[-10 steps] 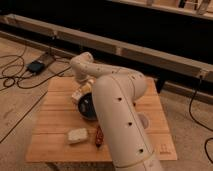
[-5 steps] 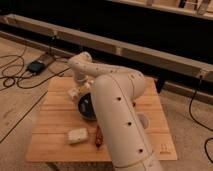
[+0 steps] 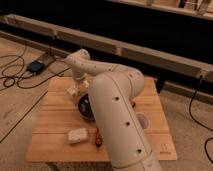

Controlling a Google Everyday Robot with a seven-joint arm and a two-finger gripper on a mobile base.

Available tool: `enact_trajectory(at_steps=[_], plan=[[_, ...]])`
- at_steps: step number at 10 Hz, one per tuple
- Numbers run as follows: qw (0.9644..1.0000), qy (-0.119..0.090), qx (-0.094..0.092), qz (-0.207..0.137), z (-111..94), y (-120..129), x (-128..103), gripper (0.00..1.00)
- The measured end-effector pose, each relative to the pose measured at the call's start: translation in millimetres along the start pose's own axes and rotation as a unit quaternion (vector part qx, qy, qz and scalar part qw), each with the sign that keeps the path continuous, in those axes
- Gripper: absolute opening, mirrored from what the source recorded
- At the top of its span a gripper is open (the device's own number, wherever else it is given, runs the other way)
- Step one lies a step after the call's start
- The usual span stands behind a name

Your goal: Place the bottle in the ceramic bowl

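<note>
The cream-white bottle (image 3: 74,91) is at the far left of the wooden table (image 3: 50,125), just left of the dark glossy ceramic bowl (image 3: 84,108). My gripper (image 3: 78,86) hangs from the white arm straight down onto the bottle and touches or nearly touches it. The wrist hides the bottle's right end. My thick forearm (image 3: 117,115) covers the right half of the bowl.
A pale squarish block (image 3: 78,135) lies near the front of the table, with a small red-brown item (image 3: 98,141) to its right. A white translucent cup (image 3: 143,121) stands right of the arm. Black cables (image 3: 20,80) run across the floor on the left.
The arm's elbow and the gripper have shifted only slightly. The bottle looks a little higher than a second ago. The bowl, block and cup have not moved.
</note>
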Motion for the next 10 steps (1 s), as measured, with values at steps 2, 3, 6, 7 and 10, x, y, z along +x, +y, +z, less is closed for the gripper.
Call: enact_trajectory(at_steps=[2, 3, 6, 7, 10], plan=[[0.9999, 0.007, 0.008, -0.001, -15.9, -3.6, 0.6, 0.00], [0.9999, 0.011, 0.012, -0.001, -29.0, -1.9, 0.4, 0.00], [0.9996, 0.020, 0.021, 0.005, -65.2, 14.9, 0.6, 0.00], [0.9993, 0.024, 0.025, 0.010, -81.4, 27.8, 0.1, 0.00], [0.9990, 0.033, 0.020, 0.021, -98.9, 60.4, 0.5, 0.00]])
